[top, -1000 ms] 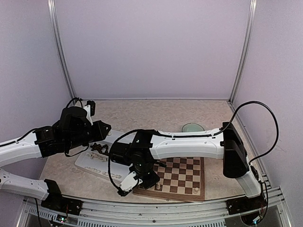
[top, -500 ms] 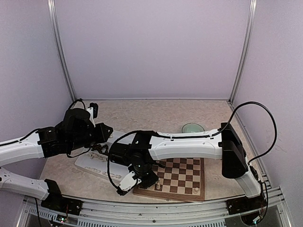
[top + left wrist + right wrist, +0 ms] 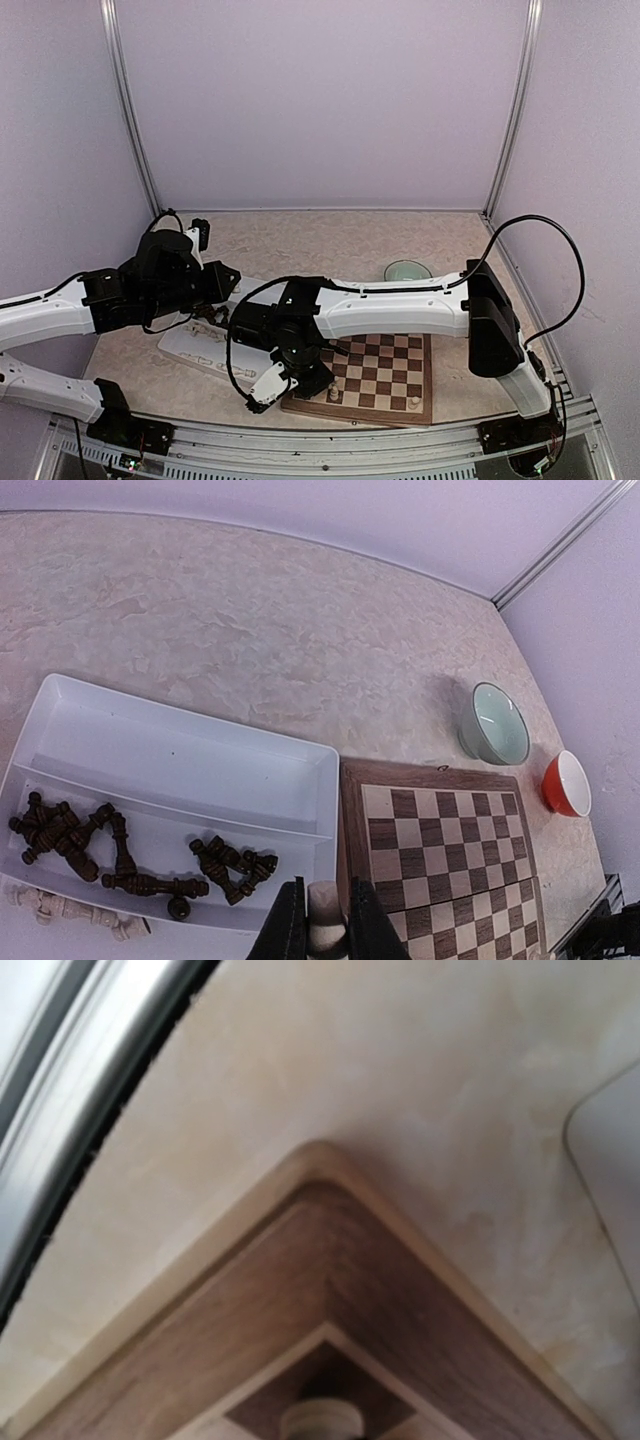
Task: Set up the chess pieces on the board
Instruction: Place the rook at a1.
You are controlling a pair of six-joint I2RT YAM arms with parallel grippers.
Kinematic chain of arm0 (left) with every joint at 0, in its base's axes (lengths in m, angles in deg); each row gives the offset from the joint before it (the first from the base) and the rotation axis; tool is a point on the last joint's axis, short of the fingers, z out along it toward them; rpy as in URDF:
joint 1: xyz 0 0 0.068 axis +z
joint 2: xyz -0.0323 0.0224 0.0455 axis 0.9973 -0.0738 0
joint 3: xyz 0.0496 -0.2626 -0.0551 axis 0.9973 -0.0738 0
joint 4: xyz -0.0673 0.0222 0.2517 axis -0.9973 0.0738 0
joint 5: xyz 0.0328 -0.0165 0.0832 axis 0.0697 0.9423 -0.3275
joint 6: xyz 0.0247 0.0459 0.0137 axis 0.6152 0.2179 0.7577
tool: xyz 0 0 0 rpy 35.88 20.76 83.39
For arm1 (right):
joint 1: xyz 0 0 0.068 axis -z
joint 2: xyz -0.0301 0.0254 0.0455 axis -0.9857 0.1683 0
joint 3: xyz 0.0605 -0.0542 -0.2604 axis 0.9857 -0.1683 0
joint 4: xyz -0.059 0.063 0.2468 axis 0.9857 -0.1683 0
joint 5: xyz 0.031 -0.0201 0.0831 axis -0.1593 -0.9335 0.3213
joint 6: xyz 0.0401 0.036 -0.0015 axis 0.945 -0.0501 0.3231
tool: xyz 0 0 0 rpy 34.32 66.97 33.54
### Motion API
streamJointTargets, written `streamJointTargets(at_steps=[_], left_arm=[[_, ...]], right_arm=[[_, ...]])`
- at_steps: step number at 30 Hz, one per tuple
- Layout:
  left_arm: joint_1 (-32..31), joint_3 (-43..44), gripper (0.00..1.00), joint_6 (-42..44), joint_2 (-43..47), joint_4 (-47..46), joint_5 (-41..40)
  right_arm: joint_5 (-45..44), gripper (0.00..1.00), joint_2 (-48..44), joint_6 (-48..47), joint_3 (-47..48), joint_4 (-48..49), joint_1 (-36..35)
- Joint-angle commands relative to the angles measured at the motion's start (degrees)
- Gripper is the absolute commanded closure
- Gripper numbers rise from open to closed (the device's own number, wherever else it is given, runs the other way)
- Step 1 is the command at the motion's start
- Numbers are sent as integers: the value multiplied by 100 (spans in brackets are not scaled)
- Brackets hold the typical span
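The board (image 3: pixel 385 375) lies at the worktop's (image 3: pixel 250 610) near right, just beside a white tray (image 3: pixel 180 750) holding dark chess pieces (image 3: pixel 130 850). The right claw (image 3: pixel 311 378) hangs over the board's near-left corner, where a corner piece (image 3: pixel 320 1422) stands; I cannot tell whether it is wide or narrow. The left claw (image 3: pixel 325 930) pinches a cream piece (image 3: pixel 324 900) by the tray's end.

I see the board (image 3: pixel 385 375) flat at the worktop's (image 3: pixel 330 235) near edge — cream pieces (image 3: pixel 414 403) upright on its near row.
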Motion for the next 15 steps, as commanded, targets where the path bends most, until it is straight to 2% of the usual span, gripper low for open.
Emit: streamJointTargets(at_steps=[1,15], left_arm=[[-36,-59,100,39,-46,-128,27],[-31,-68,100,52,-99,-147,62]], right_arm=[[115,85,139,-22,-43,6,-33],[125,76,111,4,71,-11,-27]])
